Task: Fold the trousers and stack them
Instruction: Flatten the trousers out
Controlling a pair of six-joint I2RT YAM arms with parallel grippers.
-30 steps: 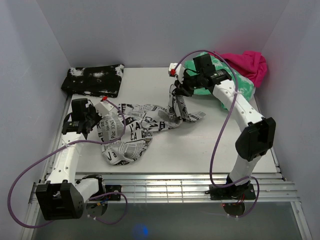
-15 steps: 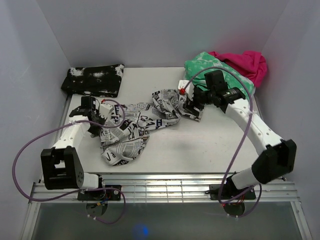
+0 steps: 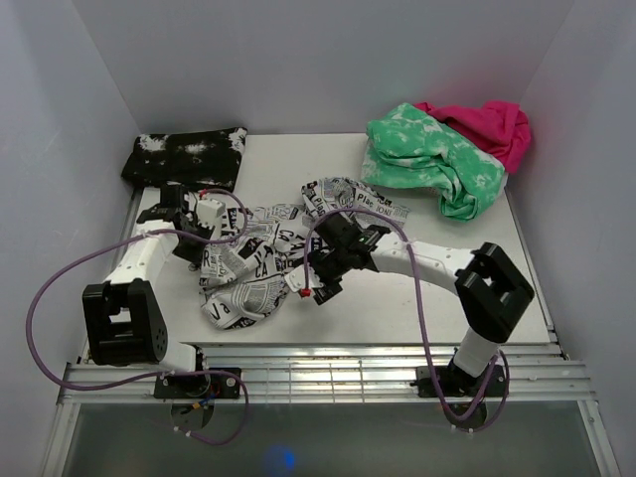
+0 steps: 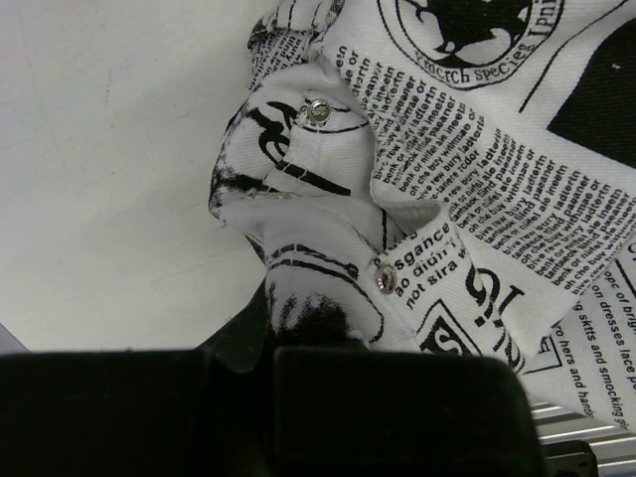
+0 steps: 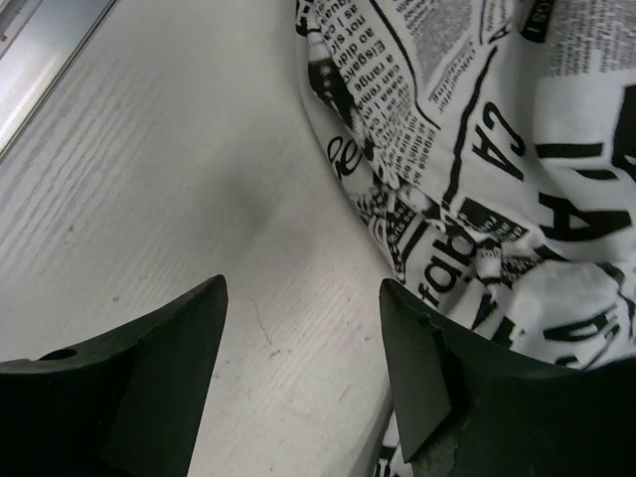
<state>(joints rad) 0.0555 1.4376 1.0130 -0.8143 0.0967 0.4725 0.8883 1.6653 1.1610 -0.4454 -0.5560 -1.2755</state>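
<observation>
The plain white desk point(image 3: 447, 298) carries everything. Across its left-middle sprawl the soft white cloth trousers printed all over with black newspaper text point(image 3: 260, 260). They lie crumpled in a loose heap, with one part trailing toward the far middle.

At the far right lies a green-and-white mottled garment point(image 3: 437, 159), with a bright pink garment point(image 3: 487, 121) bunched behind it. A black, white-speckled folded garment point(image 3: 187, 157) sits in the far left corner.

My left hand point(image 3: 204, 224) is pinched tight on a fold at the heap's left edge. My right hand point(image 5: 300, 298) is spread wide and holds nothing. It hangs low over bare desk, the heap's near edge just beside one finger.

Two small metal snaps point(image 4: 318, 109) sit on the cloth that runs into my left pinch, so I judge the waist is near there.

The trousers look light and limp. I expect them to sag, bunch and drag rather than hold any shape. A thick seamed edge, the waistband or a leg hem, should give the surest hold. I cannot pick out a hem in this heap.
</observation>
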